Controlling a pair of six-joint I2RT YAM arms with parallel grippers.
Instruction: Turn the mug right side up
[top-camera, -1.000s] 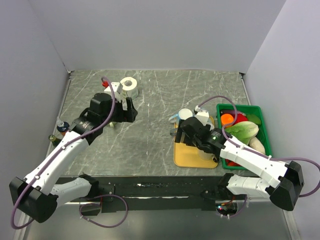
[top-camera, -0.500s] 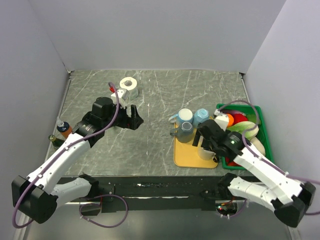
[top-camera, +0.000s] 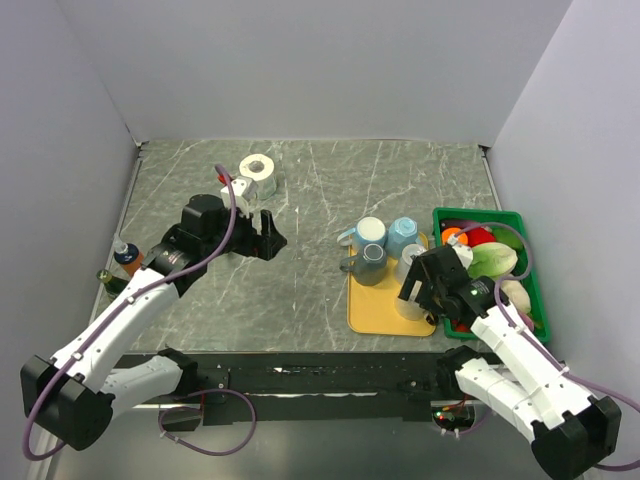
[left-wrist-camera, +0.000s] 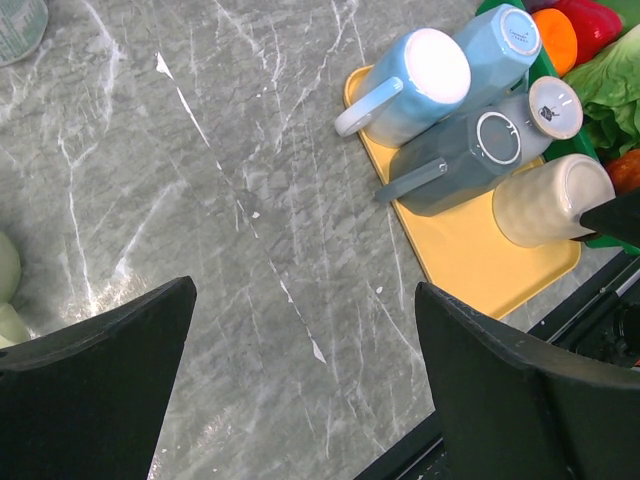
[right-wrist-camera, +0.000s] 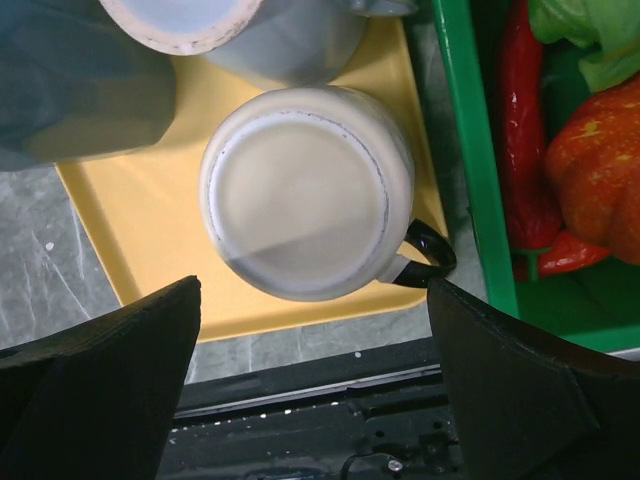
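Note:
Several mugs stand upside down on a yellow tray (top-camera: 372, 312). The nearest is a cream mug (right-wrist-camera: 300, 190) with a black handle (right-wrist-camera: 425, 258), its base facing up. It also shows in the left wrist view (left-wrist-camera: 550, 200) and in the top view (top-camera: 407, 302). My right gripper (right-wrist-camera: 315, 400) is open and empty, hovering just above this mug, fingers wide on either side and not touching it; in the top view my right gripper (top-camera: 420, 292) partly hides the mug. My left gripper (top-camera: 268, 235) is open and empty over bare table left of the tray.
Two light blue mugs (left-wrist-camera: 410, 85), a grey-blue mug (left-wrist-camera: 460, 160) and a small white mug (left-wrist-camera: 555, 105) crowd the tray's far side. A green basket (top-camera: 480, 212) of vegetables stands right of the tray. A tape roll (top-camera: 258, 168) sits far left, small bottles (top-camera: 125, 255) at the left edge.
My right arm has drawn back from over the far mugs towards the near right and now hangs above the cream mug. My left gripper shifted slightly right early on, then held still.

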